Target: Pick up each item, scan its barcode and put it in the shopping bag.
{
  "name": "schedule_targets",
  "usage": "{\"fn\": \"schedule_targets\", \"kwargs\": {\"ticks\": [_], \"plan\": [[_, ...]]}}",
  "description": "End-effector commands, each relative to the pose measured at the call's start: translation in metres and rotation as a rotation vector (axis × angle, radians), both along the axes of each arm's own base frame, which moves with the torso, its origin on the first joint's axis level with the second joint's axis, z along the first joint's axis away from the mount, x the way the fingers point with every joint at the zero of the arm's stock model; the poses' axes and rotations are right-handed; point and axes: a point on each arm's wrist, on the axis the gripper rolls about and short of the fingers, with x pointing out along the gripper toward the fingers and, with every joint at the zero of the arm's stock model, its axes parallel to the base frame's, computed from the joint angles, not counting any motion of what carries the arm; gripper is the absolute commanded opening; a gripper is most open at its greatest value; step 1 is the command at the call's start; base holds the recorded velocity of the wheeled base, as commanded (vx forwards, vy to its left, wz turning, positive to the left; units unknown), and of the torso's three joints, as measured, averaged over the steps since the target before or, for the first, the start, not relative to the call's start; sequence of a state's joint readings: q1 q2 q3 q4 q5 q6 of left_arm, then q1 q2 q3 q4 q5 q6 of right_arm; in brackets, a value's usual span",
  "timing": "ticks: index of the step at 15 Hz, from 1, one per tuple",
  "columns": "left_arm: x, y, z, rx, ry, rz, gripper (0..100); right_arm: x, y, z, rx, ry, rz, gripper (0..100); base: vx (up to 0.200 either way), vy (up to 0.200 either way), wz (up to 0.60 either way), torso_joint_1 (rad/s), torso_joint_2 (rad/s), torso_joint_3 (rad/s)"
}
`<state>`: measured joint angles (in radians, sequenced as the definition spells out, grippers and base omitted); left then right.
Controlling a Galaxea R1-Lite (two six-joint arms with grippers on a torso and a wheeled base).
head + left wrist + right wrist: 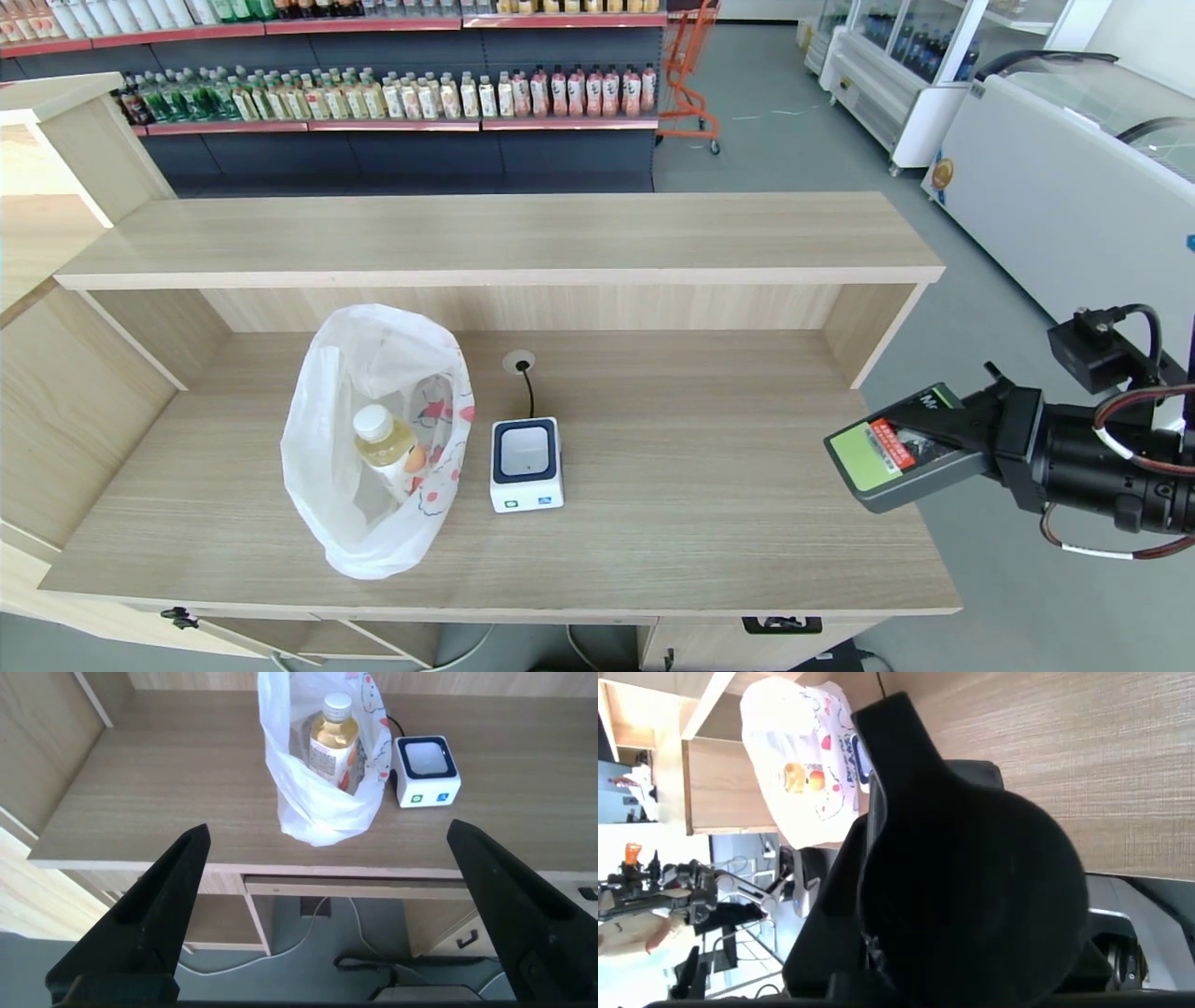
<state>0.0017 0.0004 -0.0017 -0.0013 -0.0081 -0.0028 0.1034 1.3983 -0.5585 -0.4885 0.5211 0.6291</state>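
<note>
- The right gripper (952,434) is pinching a dark box (878,457) at 3 o'clock from the scanner (526,462), past the counter (709,485) edge.
- The shopping bag (313,448), holding a bottle (387,448), is standing at the scanner's 9 o'clock.
- The left gripper (329,840) is hanging spread.

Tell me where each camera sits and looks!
Head view: on the robot's head, looking down at the counter, shopping bag and scanner; the right gripper, holding a box, at right.
Left wrist view: on the left wrist, facing the counter front; the open left gripper frames it.
Right wrist view: on the right wrist, facing the counter past its dark gripper.
Shared: all three show the shopping bag.
</note>
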Motion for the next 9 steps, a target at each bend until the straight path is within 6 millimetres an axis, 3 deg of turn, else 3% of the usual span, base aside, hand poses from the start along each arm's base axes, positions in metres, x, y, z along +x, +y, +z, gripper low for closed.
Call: {"fn": "schedule_targets", "kwargs": {"ticks": [1, 7, 9], "plan": [[0.0000, 0.0000, 0.0000, -0.002, -0.001, 0.000, 100, 0.0000, 0.0002, -0.0013, 0.000, 0.004, 0.001, 0, 0.000, 0.200, 0.00, -0.007, 0.00, 0.002], [0.0000, 0.0000, 0.0000, 0.000, -0.001, -0.001, 100, -0.0001, -0.0001, -0.0035, 0.000, 0.015, 0.001, 0, 0.000, 0.200, 0.00, 0.003, 0.00, 0.004], [0.0000, 0.0000, 0.0000, -0.002, -0.001, 0.000, 100, -0.0001, -0.0001, -0.0035, 0.000, 0.015, 0.001, 0, 0.000, 0.000, 0.00, 0.000, 0.00, 0.000]]}}
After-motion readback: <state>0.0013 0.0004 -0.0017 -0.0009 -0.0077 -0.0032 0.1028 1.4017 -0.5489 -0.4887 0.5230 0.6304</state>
